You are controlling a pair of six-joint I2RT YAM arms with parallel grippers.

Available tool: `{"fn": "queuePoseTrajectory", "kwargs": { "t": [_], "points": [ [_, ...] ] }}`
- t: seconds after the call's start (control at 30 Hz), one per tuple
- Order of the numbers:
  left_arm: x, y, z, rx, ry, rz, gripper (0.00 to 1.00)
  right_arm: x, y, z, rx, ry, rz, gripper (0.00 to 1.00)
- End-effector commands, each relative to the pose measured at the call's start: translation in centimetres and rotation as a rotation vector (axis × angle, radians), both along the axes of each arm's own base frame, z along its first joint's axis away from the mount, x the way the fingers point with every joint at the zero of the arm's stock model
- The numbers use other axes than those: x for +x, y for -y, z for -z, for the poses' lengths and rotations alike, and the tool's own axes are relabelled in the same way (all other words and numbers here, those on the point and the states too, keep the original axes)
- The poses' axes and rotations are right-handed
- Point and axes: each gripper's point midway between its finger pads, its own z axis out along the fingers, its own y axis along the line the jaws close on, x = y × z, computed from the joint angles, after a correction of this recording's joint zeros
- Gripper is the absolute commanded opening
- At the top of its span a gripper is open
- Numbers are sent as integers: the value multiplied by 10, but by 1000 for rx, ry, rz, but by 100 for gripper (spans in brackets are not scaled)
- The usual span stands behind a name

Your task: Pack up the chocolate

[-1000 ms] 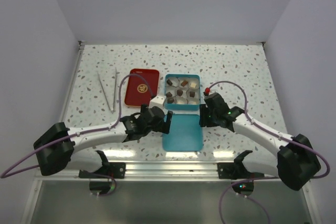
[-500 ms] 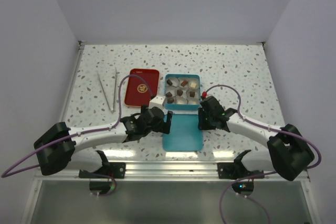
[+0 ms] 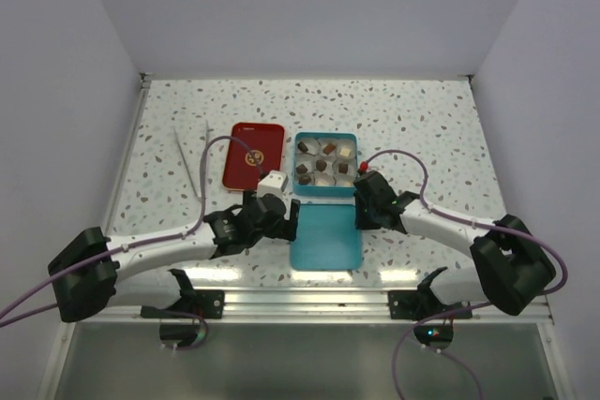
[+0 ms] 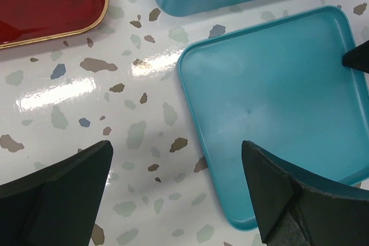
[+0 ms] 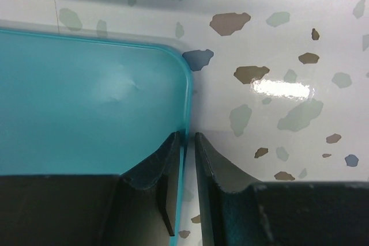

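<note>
**Right claw on lid rim, left claw open**

Chocolate sits in the paper cups of the teal tin, mid-table; I see no loose pieces elsewhere. The lid lies flat just in front of the tin, so closing looks like the step in hand.

Right gripper is pinched to a narrow slit across the lid's right rim. It's probably gripping, but the wrist view is too tight to confirm pad contact. An edge pinch makes sense, since a flat lid offers nothing else to grab.

Left gripper is spread wide and holds nothing. It straddles the lid's left edge beside the red tray, likely ready to steady or lift that side.
</note>
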Motion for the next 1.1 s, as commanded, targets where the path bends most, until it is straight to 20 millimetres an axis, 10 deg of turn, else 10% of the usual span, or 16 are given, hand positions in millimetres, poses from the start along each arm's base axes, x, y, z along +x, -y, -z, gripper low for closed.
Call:
{"fn": "queuePoseTrajectory", "kwargs": {
  "t": [0.0, 0.23, 0.47, 1.07],
  "points": [
    [1, -6, -8, -9, 25, -36, 100, -5, 15, 5, -67, -17, 38, 21],
    [0, -9, -11, -14, 27, -39, 100, -7, 14, 11, -75, -45, 43, 0],
    [-2, -14, -13, -14, 24, -50, 100, -3, 11, 4, -57, -28, 37, 0],
    [-11, 32, -51, -273, 155, 199, 100, 7, 10, -124, 102, 227, 53, 0]
  ]
}}
